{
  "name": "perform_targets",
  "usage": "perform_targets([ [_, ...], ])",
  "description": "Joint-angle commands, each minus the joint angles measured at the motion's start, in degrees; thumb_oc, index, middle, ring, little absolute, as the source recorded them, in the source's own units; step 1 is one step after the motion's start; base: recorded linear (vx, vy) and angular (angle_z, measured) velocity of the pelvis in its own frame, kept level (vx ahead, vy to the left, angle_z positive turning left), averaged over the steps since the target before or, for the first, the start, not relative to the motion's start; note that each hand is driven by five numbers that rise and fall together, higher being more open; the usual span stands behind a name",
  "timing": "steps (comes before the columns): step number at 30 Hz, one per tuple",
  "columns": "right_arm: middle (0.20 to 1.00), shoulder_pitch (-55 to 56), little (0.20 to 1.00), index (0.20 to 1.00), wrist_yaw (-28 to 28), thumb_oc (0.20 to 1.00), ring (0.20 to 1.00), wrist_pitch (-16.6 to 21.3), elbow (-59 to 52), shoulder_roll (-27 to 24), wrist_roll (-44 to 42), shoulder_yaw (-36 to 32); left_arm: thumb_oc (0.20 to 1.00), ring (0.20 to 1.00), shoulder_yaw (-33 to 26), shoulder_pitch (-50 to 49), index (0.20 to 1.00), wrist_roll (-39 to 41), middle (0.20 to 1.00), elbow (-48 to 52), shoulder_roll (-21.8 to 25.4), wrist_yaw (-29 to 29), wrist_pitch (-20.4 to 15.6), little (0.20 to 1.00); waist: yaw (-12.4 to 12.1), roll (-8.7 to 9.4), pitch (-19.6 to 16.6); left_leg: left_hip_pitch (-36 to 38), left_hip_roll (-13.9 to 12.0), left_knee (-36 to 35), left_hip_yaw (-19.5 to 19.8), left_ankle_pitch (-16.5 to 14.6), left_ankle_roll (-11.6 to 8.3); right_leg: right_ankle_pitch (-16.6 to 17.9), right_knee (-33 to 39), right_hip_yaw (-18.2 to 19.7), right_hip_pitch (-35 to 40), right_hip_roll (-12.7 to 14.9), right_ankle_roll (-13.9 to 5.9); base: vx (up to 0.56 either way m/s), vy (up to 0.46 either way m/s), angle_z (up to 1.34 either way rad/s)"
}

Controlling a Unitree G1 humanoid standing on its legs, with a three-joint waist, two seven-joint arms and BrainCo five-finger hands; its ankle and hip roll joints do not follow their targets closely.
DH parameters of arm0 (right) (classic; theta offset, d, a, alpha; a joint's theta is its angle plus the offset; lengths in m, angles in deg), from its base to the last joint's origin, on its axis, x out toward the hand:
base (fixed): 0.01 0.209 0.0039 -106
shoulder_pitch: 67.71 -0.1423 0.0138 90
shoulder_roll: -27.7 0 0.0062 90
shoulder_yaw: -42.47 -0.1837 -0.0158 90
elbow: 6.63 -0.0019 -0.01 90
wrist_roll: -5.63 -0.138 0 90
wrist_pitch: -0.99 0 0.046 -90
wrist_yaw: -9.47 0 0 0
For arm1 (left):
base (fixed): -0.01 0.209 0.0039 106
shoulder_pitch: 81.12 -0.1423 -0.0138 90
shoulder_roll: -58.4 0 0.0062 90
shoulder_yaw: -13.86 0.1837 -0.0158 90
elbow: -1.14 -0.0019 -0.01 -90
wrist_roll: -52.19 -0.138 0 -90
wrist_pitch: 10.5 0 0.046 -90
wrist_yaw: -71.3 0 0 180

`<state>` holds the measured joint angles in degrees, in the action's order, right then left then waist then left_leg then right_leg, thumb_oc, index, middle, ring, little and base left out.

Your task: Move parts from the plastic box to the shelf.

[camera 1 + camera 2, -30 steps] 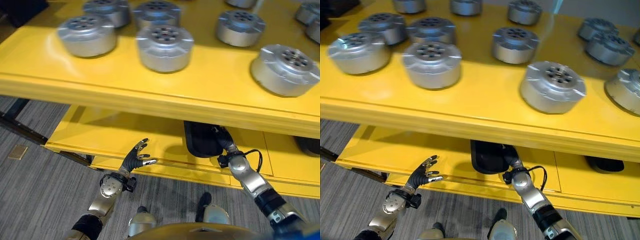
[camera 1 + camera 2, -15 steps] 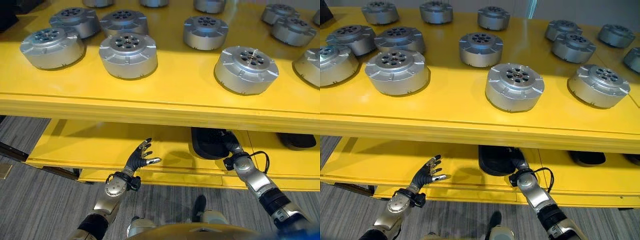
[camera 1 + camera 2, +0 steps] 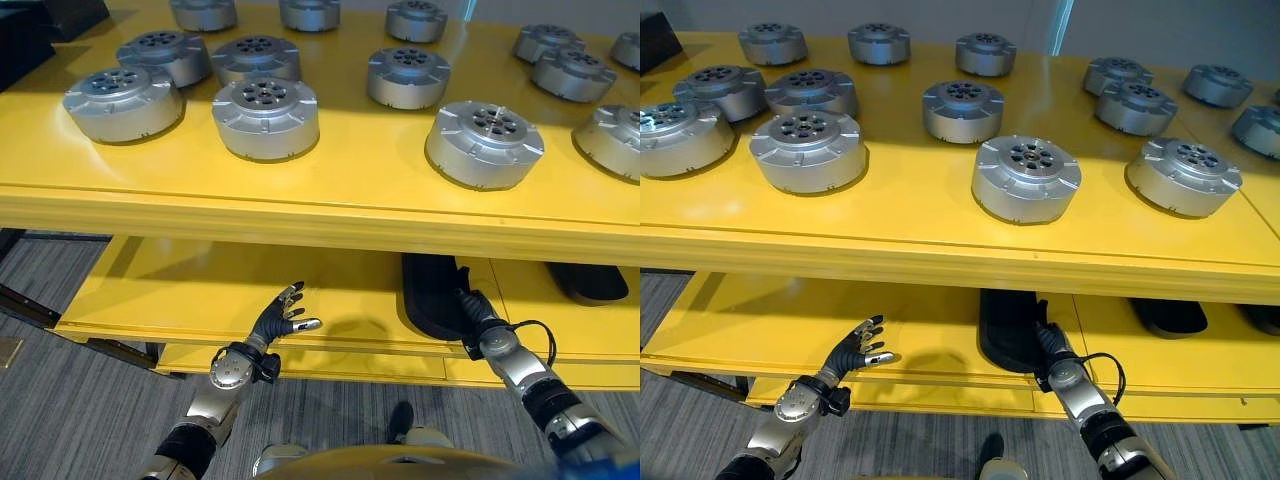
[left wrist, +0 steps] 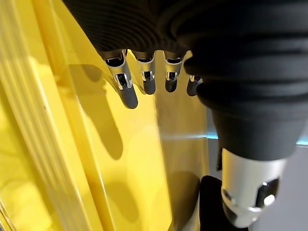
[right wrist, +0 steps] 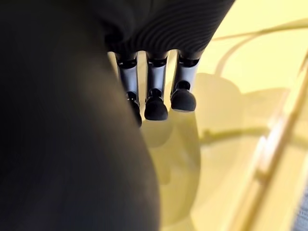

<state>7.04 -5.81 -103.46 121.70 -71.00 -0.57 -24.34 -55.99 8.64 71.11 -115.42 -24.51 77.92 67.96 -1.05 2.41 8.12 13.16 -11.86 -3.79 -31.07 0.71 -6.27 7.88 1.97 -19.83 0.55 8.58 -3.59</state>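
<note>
My left hand (image 3: 280, 318) hangs spread open over the lower shelf (image 3: 180, 290). My right hand (image 3: 478, 322) reaches under the top shelf (image 3: 350, 170) beside a dark object (image 3: 430, 290), fingers closed, holding it by its edge. I should pull both out slowly, clear of the edge.

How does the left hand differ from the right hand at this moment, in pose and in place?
The left hand is open with fingers spread, out in front of the lower shelf; the right hand reaches in under the upper shelf. The left hand has bare yellow surface beside it; the right hand is at a black object. The left hand holds nothing visible, the right hand holds the black object, and both are low, at the lower shelf.
</note>
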Motion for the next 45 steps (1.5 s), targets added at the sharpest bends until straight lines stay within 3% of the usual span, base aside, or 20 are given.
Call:
perform_targets([
  [1, 0.200, -8.10, 0.200, 0.200, 0.46, 0.200, 0.200, 0.08, 7.15, -1.22, -2.17, -1.88, 1.000, 1.000, 1.07, 3.38, 1.000, 0.05, 1.000, -1.69, -0.32, 1.84, -0.91, 1.000, -1.49, -0.56, 0.76, -3.96, 3.63, 1.25, 5.36, 0.94, 3.52, -7.10, -5.53, -0.79, 5.35, 2.80, -5.03, 0.00, 0.000, 0.00],
  [10, 0.200, -14.76, 0.200, 0.200, 2.06, 0.200, 0.200, 0.68, 20.35, -2.38, 4.91, -1.08, 1.000, 1.000, 2.31, 5.16, 1.000, 1.68, 1.000, -3.19, 0.61, 3.82, -1.50, 1.000, -3.23, -0.67, 0.23, -3.57, 3.77, 0.91, 6.16, 1.02, 3.46, -7.09, -5.24, -0.70, 5.91, 2.63, -5.03, 0.00, -0.004, 0.00],
  [15, 0.200, -16.19, 0.200, 0.200, 2.41, 0.200, 0.200, 0.78, 21.93, -2.85, 7.58, -0.45, 1.000, 1.000, 2.41, 5.30, 1.000, 2.58, 1.000, -3.11, 1.05, 4.54, -2.39, 1.000, -3.68, -0.74, 0.28, -3.56, 3.88, 0.93, 6.38, 0.96, 3.46, -7.11, -5.25, -0.73, 5.98, 2.58, -5.06, 0.00, 0.000, 0.00],
  [21, 0.200, -21.10, 0.200, 0.200, 2.74, 0.200, 0.200, -1.18, 25.80, -4.11, 16.69, 2.31, 1.000, 1.000, 1.97, 5.68, 1.000, 9.96, 1.000, 0.40, 2.40, 7.06, -4.60, 1.000, -5.64, -1.28, 1.27, -4.51, 4.17, 2.04, 7.18, 0.53, 3.49, -7.41, -6.19, -1.36, 5.36, 2.88, -5.12, -0.01, -0.046, 0.02],
  [24, 0.200, -24.23, 0.200, 0.200, 1.97, 0.200, 0.200, -2.74, 27.16, -5.17, 19.78, 3.72, 1.000, 1.000, -0.08, 7.39, 1.000, 18.73, 1.000, 5.38, 3.13, 5.93, -6.45, 1.000, -6.78, -2.06, 2.99, -6.71, 3.95, 3.44, 7.75, 0.48, 3.20, -7.77, -7.67, -1.75, 3.29, 3.23, -5.03, -0.10, -0.051, 0.09],
  [31, 0.200, -29.44, 0.200, 0.200, 0.90, 0.200, 0.200, -3.02, 29.97, -8.31, 19.43, 5.14, 1.000, 1.000, -5.55, 11.51, 1.000, 23.69, 1.000, 16.83, 3.83, 5.20, -10.60, 1.000, -8.63, -3.11, 6.83, -10.47, 3.44, 5.27, 8.69, 0.77, 2.54, -8.68, -9.61, -2.19, 0.02, 3.55, -4.55, -0.13, -0.050, 0.15],
  [45, 0.200, -33.53, 0.200, 0.200, -0.30, 0.200, 0.200, -5.33, 33.04, -10.72, 23.16, 6.70, 1.000, 1.000, -7.77, 13.88, 1.000, 26.62, 1.000, 27.71, 6.08, 2.79, -8.71, 1.000, -9.75, -4.08, 9.24, -13.28, 2.79, 7.90, 9.22, 0.62, 1.97, -10.72, -12.61, -2.43, -2.55, 3.32, -3.52, -0.02, -0.027, 0.01],
])
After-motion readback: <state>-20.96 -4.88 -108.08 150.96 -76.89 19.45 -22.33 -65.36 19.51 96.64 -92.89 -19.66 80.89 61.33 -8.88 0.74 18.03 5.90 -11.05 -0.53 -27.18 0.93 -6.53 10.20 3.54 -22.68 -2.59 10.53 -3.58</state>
